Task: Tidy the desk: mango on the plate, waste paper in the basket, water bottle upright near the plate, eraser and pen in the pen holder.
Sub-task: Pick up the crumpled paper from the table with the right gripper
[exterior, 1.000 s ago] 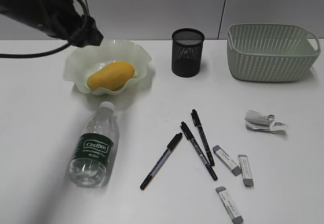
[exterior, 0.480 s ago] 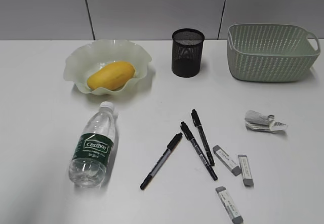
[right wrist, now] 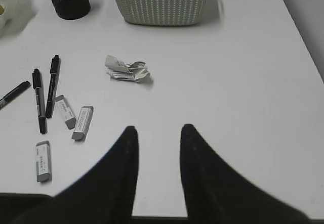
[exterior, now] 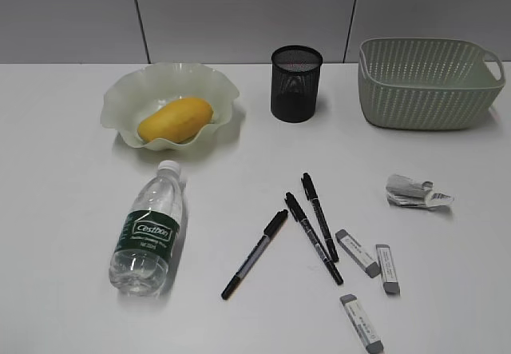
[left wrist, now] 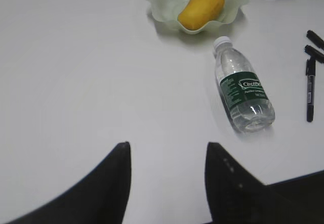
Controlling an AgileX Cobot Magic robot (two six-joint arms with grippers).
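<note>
Left gripper [left wrist: 167, 155]: jaws stand moderately apart over bare desk [left wrist: 76, 82], nothing between them, touching nothing. Right gripper [right wrist: 158, 138]: jaws set narrower, a clear gap between the two dark fingers, also empty and above bare desk surface. Neither arm appears in the exterior view. Landmark for positions: the pen holder [exterior: 296, 83], upright at the back centre of the desk. The plate [exterior: 132, 90] sits to its left, with the mango [exterior: 176, 120] lying in it. The basket [exterior: 427, 82] stands to the right of the pen holder, near the desk's right edge. The water bottle [exterior: 150, 230] lies on its side, forward and left of the pen holder, cap pointing toward the plate. Three black pens [exterior: 315, 226] lie loose in front of the pen holder, fanned out; three grey-tipped erasers [exterior: 367, 278] lie forward and right of it, just beside the pens. The waste paper [exterior: 415, 192] rests on the desk forward and right of the pen holder, in front of the basket and apart from it.
</note>
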